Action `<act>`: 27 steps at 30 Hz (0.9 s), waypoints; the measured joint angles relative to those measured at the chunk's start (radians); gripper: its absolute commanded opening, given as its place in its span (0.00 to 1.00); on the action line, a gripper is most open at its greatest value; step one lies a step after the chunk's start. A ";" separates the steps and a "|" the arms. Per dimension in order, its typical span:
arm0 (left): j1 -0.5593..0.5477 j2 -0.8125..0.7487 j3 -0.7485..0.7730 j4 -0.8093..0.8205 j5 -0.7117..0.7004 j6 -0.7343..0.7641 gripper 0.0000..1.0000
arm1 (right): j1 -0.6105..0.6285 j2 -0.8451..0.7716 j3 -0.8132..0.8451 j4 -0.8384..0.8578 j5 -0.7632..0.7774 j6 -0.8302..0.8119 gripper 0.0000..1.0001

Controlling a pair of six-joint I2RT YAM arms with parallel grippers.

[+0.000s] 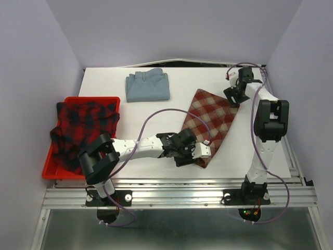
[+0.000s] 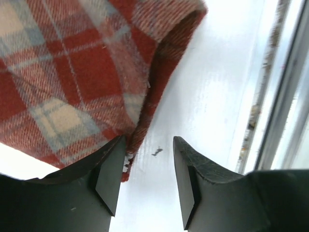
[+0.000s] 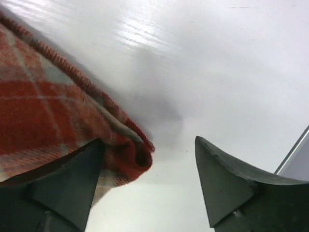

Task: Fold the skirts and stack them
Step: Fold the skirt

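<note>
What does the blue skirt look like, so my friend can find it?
Look at the white table, at its far edge, away from the robot arms' bases. The light blue skirt lies there, a little left of the middle. It is the only plain one: the check skirt and the plaid skirt in the red tray both have red squares.

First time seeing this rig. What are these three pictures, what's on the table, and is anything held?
A left arm and a right arm are bolted to a table's near edge. The wide picture looks down from above; the close-ups come from wrist cameras. A folded blue skirt lies at the back, a plaid skirt sits in a red tray, and a check skirt lies between the arms. The left fingers and right fingers stand open at its opposite ends; nothing is held.
</note>
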 measured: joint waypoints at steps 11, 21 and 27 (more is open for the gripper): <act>0.070 -0.208 0.027 -0.022 0.017 -0.009 0.58 | 0.005 -0.360 -0.037 -0.104 -0.349 0.153 0.76; 0.108 -0.206 -0.072 0.053 -0.040 0.216 0.70 | 0.061 -0.350 -0.424 -0.145 -0.751 0.269 0.68; 0.002 -0.207 -0.244 0.193 -0.135 0.347 0.74 | 0.057 -0.298 -0.567 -0.148 -0.795 0.282 0.67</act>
